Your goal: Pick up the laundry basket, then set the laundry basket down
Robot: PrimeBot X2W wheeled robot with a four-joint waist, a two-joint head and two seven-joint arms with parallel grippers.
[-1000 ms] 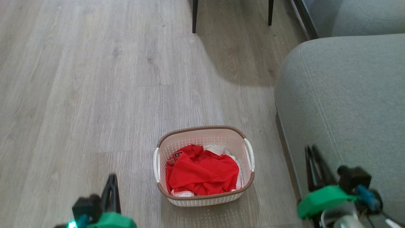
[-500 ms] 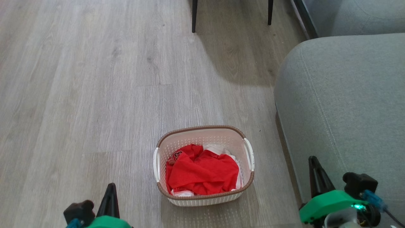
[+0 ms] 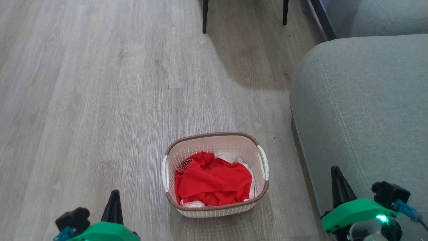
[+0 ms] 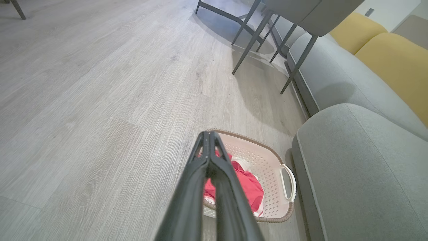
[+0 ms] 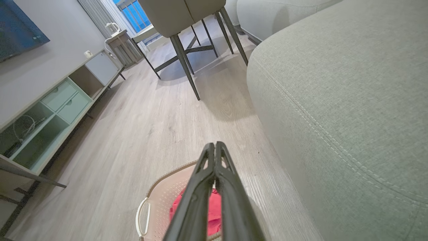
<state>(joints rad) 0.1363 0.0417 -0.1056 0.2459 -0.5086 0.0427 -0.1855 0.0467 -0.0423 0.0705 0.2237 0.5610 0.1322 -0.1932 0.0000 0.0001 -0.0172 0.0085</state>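
The laundry basket, cream perforated plastic with a brown rim and white side handles, stands on the wood floor with red and white clothes inside. Its far wall and right handle show in the left wrist view, its left handle in the right wrist view. My left gripper hangs shut at the lower left, well clear of the basket, and its fingertips meet with nothing held. At the lower right my right gripper is shut too, above the sofa's edge, its tips pressed together and empty.
A grey sofa runs along the basket's right side. Dark chair legs stand on the floor beyond. Yellow cushions lie on the sofa. A low cabinet lines the wall across the room. Open floor stretches left of the basket.
Both grippers have drawn down and outward toward the bottom corners of the head view. The basket has stayed in place on the floor.
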